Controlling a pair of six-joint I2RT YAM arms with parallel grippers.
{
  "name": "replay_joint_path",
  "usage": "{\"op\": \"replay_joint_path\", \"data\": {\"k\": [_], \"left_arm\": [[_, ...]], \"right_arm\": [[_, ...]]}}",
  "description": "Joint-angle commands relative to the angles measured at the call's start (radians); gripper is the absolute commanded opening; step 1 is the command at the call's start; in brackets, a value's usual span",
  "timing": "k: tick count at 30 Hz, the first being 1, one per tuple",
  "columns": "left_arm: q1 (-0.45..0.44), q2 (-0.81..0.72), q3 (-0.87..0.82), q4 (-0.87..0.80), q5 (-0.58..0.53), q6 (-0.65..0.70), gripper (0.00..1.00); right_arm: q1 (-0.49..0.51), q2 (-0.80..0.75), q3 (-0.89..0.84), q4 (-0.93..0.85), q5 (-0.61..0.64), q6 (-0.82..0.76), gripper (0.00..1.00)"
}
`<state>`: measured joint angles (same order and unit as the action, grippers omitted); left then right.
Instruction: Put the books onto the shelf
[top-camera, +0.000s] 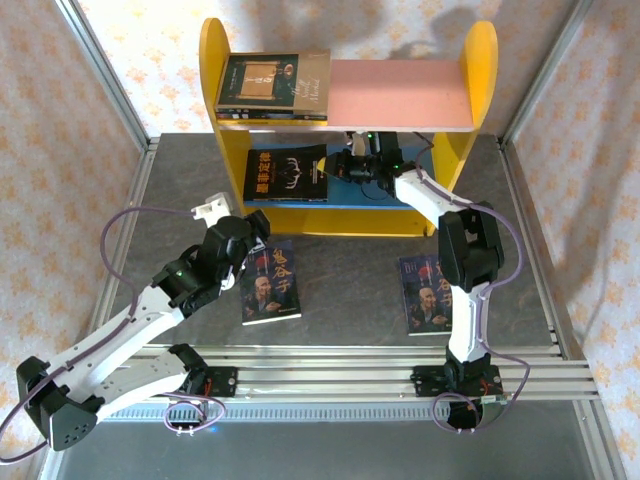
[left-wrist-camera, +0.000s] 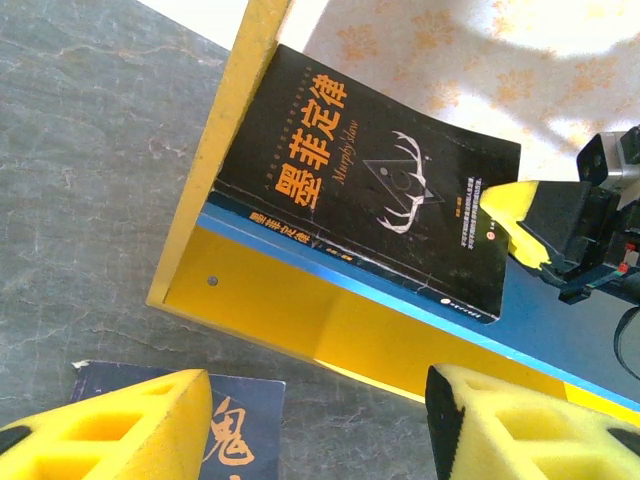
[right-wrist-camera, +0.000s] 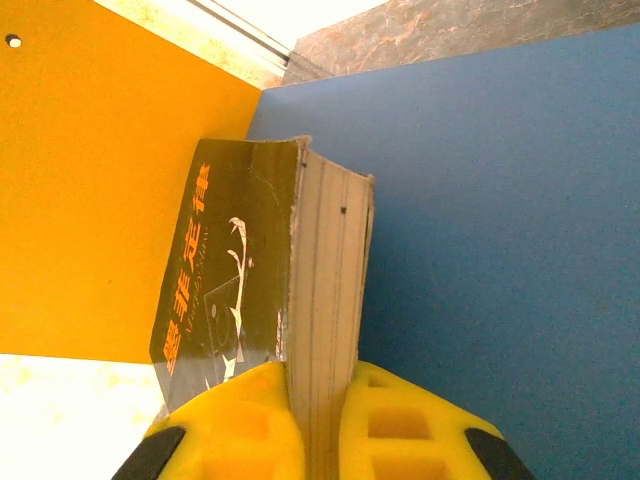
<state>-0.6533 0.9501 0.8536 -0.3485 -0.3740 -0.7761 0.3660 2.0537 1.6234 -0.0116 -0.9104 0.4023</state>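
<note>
Grey stone-look table carries the shelf at its far edge: yellow sides, pink upper board, blue lower board. Stack of books, green-and-tan one on top, lies on pink board by shelf's L side. Black antler book sits on blue board, against shelf's L side. L bearded-man book and R bearded-man book lie on table in front of shelf. R pincer is clamped on antler book's page edge, inside shelf. L pincer hangs apart, empty, over L bearded-man book, just in front of shelf.

A grey marbled tabletop, edged by metal rails, stands among floral-patterned walls.
</note>
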Motion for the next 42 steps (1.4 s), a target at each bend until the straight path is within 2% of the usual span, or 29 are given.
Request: {"op": "replay_joint_path", "data": {"k": [1, 19, 28, 42], "left_arm": [[0.009, 0.011, -0.006, 0.011, -0.004, 0.006, 0.59], [0.014, 0.01, 0.009, 0.006, 0.013, 0.014, 0.59], [0.016, 0.002, 0.01, 0.004, 0.015, 0.014, 0.59], [0.014, -0.014, 0.001, -0.004, 0.015, 0.008, 0.59]], "right_arm": [[0.017, 0.004, 0.034, 0.0, -0.034, -0.021, 0.07], [0.028, 0.017, 0.075, -0.036, -0.047, -0.028, 0.08], [0.044, -0.017, 0.004, -0.009, -0.041, -0.017, 0.08], [0.043, -0.014, 0.014, -0.048, -0.044, -0.061, 0.08]]}}
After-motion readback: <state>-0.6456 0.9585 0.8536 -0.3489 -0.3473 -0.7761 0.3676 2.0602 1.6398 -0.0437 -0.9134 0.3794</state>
